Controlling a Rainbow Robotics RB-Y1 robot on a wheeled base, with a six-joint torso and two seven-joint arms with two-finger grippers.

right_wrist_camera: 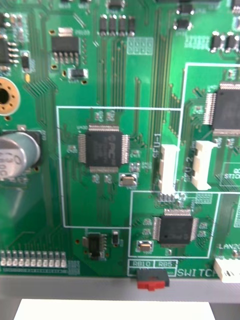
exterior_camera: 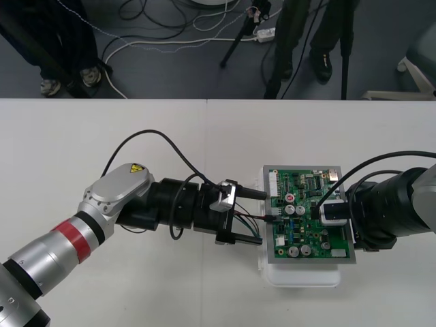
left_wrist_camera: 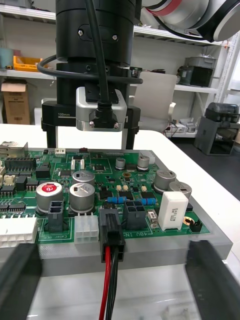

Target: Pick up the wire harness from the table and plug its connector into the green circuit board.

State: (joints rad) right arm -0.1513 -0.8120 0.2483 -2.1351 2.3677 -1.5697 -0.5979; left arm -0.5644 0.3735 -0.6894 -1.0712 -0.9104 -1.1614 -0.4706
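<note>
"SWITCH", "RB10", "RB5" on green circuit board (right_wrist_camera: 100, 90), "100mm" on black flange (left_wrist_camera: 60, 114), yellow warning triangle (exterior_camera: 135, 167) on left arm (exterior_camera: 82, 228)

Robotics lab: loose cables (exterior_camera: 163, 42) and a power strip (exterior_camera: 266, 32) on the dark floor (exterior_camera: 191, 68), tripod legs (exterior_camera: 238, 42), bare green circuit board (exterior_camera: 293, 231) on a plain tabletop (exterior_camera: 102, 136).
</note>
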